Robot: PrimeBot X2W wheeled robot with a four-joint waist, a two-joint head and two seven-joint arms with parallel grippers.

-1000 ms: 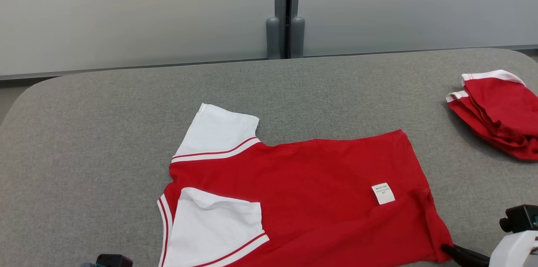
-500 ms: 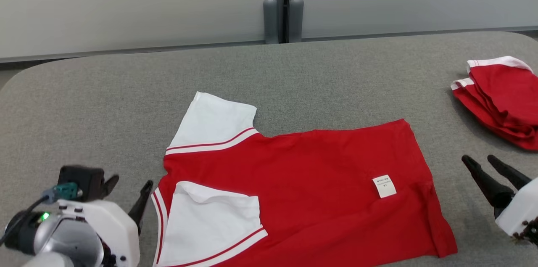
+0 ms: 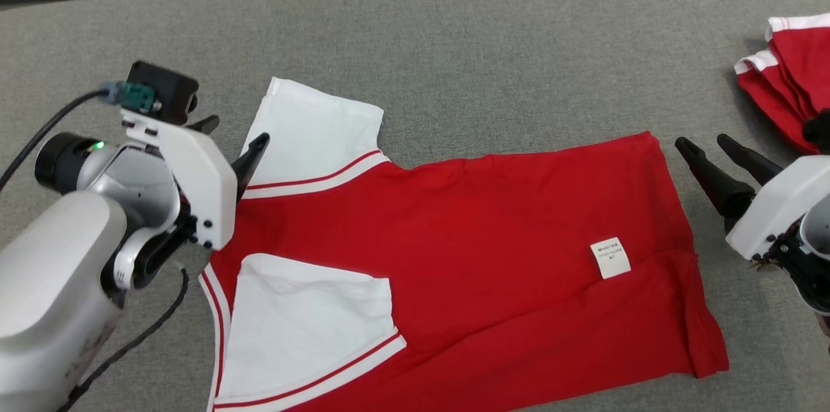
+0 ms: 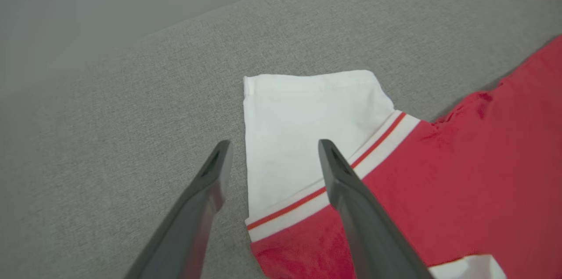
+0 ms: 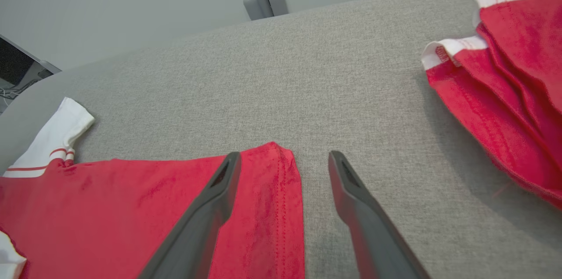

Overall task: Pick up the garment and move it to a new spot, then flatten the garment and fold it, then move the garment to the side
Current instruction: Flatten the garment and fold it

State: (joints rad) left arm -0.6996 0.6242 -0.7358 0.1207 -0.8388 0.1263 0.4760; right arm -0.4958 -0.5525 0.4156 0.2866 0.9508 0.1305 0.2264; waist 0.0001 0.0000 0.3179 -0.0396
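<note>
The garment (image 3: pixel 493 256), a red shirt with white sleeves, lies spread near the middle of the grey table (image 3: pixel 519 29), collar end to the left and hem to the right. Its far sleeve (image 3: pixel 314 130) lies flat on the table; the near sleeve (image 3: pixel 311 327) is folded in over the red body. A small white label (image 3: pixel 610 258) sits near the hem (its print is too small to read). The left gripper (image 3: pixel 237 130) reaches in from the near left, forearm slanting up. Its fingers are spread wide and empty, straddling the left edge of the far sleeve. The right gripper (image 3: pixel 702 141) hangs by the hem's far right corner, fingers likewise wide apart, gripping nothing. A second red pile (image 3: pixel 788 68) lies well apart at the far right.
</note>
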